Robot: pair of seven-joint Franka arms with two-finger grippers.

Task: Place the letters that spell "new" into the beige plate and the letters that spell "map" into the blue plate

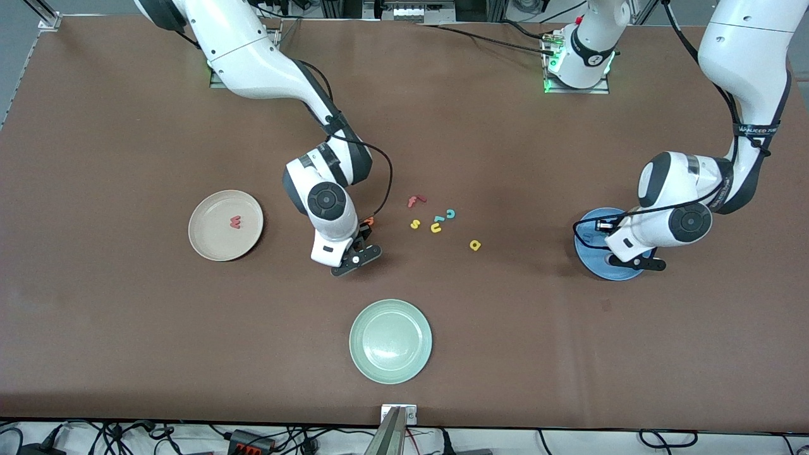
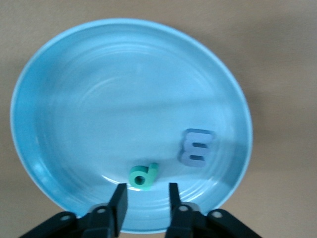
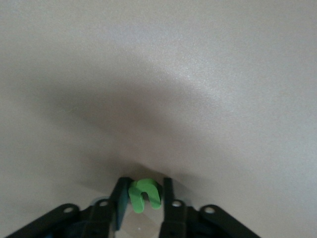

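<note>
Clearly, in the front view your right gripper [image 1: 356, 251] is down at the table between the beige plate [image 1: 208, 245] and the loose letters, with the orange e [image 1: 370, 221] just beside the wrist; sweep sideways carelessly and you knock that e away. The pinkish-red w [image 1: 236, 222] already lies in the beige plate, while the yellow a [image 1: 474, 244] waits on the table, well apart from the blue plate [image 1: 594, 264], over which your left gripper [image 1: 639, 262] hangs. In the left wrist view, the left gripper's fingers [image 2: 118, 204] stand apart and empty, the teal p [image 2: 143, 176] lying just ahead of them and the blue m [image 2: 196, 147] beside it; dip lower and you may nudge the p out. In the right wrist view, the green n [image 3: 144, 195] sits between closing fingers [image 3: 121, 201]; a grip on its edge alone could let it slip on lifting.
</note>
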